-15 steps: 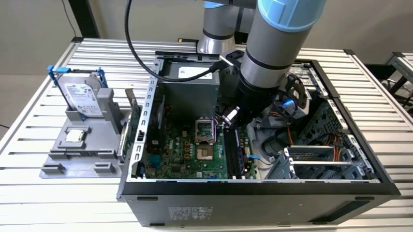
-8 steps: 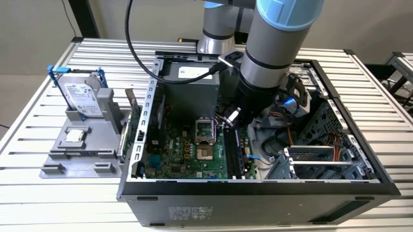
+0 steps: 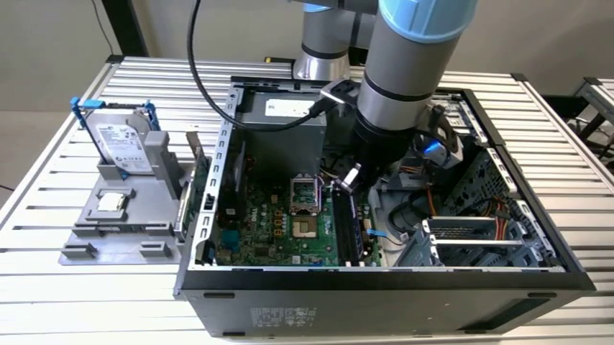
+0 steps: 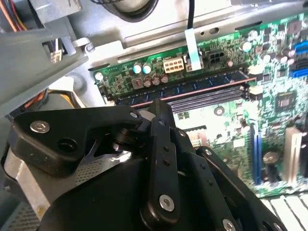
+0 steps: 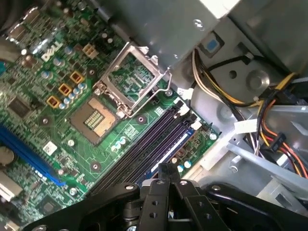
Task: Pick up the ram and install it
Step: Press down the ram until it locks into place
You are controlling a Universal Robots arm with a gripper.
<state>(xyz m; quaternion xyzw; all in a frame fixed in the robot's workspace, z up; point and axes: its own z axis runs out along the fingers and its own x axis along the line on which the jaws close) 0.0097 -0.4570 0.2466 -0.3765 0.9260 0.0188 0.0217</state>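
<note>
matt black plastic fingers (image 5: 166, 174) (glossy green motherboard (image 5: 96, 144))

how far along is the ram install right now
Picking up looks done: a dark bluish-green ram stick already stands in the outermost of the long black motherboard slots. The black gripper, fingers together, hovers just above that slot row, inside the open computer case. Whether the stick is fully clicked in can't be told.

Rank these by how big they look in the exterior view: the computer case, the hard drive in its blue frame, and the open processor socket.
1. Computer case, by far the largest.
2. Hard drive, standing on the grey holder at the exterior view's left.
3. Processor socket on the motherboard, smallest.

The gaps are clear, so camera nearness doesn't change the order.
</note>
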